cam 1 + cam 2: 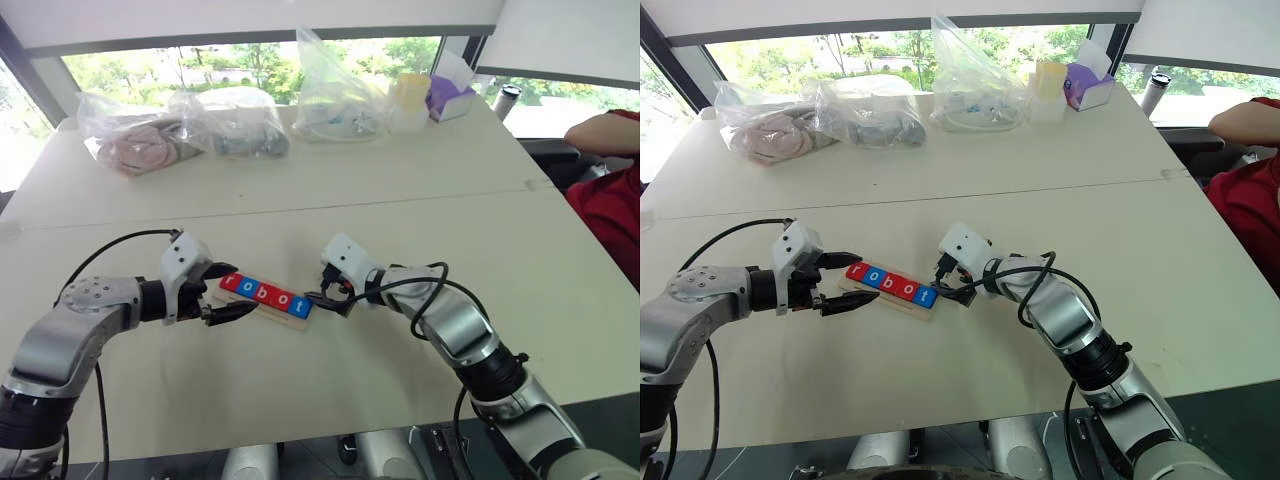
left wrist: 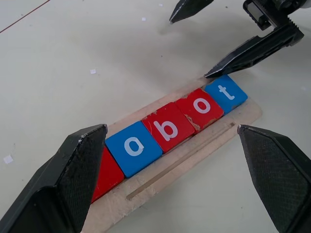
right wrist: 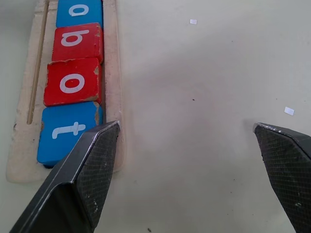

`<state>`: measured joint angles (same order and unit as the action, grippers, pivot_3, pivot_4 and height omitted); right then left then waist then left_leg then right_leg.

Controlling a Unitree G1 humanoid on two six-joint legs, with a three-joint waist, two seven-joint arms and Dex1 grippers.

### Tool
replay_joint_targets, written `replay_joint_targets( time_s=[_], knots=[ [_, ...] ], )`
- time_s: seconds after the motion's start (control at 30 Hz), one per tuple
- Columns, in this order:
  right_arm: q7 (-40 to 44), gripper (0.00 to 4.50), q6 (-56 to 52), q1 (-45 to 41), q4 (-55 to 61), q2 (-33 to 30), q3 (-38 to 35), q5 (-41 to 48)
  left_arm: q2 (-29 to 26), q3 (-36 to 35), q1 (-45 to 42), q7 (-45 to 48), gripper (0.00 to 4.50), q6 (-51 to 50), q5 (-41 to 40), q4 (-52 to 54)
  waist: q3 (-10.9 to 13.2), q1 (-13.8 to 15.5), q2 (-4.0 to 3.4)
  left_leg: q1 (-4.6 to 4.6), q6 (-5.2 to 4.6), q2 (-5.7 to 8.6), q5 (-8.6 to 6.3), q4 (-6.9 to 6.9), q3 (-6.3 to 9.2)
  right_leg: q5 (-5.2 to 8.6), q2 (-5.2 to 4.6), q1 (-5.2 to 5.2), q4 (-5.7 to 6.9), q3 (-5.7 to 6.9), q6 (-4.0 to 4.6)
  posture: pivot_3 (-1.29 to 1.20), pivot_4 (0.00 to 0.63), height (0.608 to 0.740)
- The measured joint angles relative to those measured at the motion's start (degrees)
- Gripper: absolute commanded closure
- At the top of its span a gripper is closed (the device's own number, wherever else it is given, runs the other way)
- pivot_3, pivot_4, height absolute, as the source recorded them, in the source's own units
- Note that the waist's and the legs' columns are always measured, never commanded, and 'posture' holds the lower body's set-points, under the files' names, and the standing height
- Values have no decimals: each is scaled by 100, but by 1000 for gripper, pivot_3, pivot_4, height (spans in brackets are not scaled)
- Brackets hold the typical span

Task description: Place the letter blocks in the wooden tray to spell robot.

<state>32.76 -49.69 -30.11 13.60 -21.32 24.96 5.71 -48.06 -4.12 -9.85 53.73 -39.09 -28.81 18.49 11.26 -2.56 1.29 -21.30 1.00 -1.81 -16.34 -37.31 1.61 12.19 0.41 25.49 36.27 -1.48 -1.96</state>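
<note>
I hold both jaws wide and empty: left gripper [image 1: 226, 292] at the tray's [image 2: 243, 116] r end, right gripper [image 1: 330, 291] at its t end. Blocks [image 1: 265, 293] spell robot mid-counter [image 1: 400, 200]. Next: withdraw without nudging.

A pale table [image 1: 330, 400] made of two tops, with a seam running across it, carries several things along its far edge by the windows. At the far left lies a clear plastic bag [image 1: 130, 140] of pinkish cloth, and just beside it a second bag [image 1: 235, 125] holding grey items. A taller clear bag [image 1: 335, 95] stands nearer the middle. To its right sit a pale yellow container [image 1: 410, 100] and a purple tissue box [image 1: 450, 95]. A person's red sleeve [image 1: 610, 205] shows at the right edge.
</note>
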Motion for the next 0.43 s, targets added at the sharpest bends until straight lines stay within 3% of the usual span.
replay_joint_targets(
  time_s=[0.27,0.43],
  knots=[
    [-196,55,185,-83,-22,-142,-337,-156,0,-112,115,-33,0,-3,-60,1,0,5,0,-2,0,1,0,-1,-1,1,-1,0,0,0,1,0,150,740],
    [440,55,-161,457,1062,-721,-1666,811,-399,-970,1074,193,0,-24,-197,76,0,8,-1,-4,-6,-2,-3,13,3,0,-3,6,-1,4,-2,0,150,740]
  ],
)
